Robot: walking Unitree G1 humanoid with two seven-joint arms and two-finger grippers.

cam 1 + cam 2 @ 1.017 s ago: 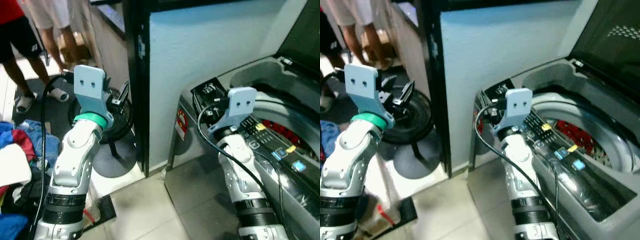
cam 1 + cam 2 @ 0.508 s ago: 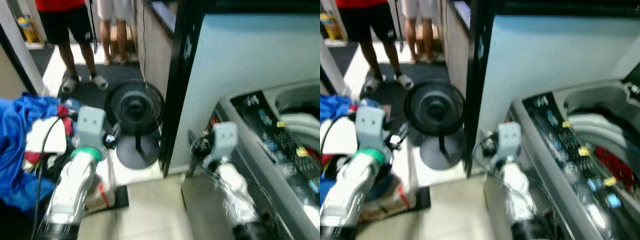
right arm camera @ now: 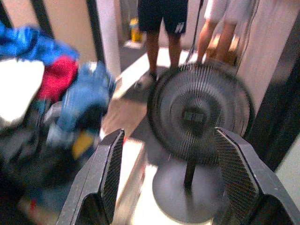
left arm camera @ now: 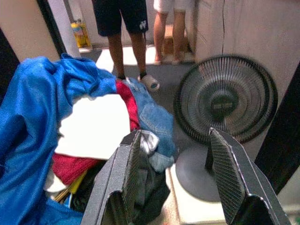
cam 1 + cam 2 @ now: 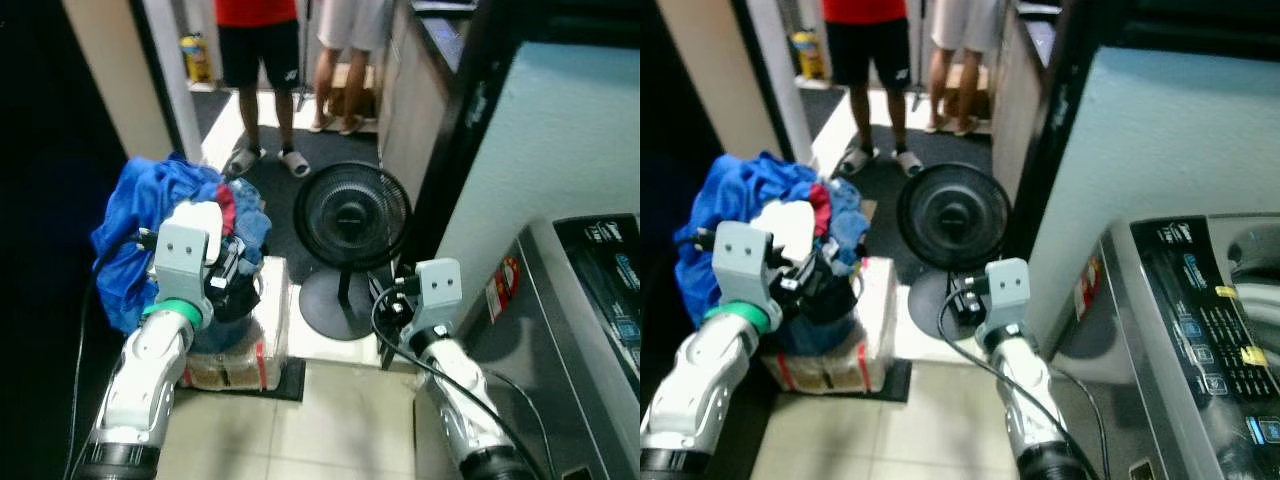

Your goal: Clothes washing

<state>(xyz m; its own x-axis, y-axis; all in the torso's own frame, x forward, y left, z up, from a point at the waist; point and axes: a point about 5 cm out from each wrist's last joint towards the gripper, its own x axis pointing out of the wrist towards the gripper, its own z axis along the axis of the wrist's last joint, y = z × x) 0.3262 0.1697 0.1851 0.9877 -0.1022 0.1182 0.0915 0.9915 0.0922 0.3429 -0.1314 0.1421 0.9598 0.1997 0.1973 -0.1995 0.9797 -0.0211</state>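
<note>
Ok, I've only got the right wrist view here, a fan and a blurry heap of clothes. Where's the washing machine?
Observer: The washing machine stands close by on the robot's right side.
Operator: And the left pincer?
Observer: The left pincer is open and held up just in front of the clothes pile.
Operator: What's under the pile?
Observer: A pale box on the floor, to the left of the fan.

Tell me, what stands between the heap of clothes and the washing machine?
A black floor fan stands between the clothes heap and the washing machine, seen in both eye views.
</note>
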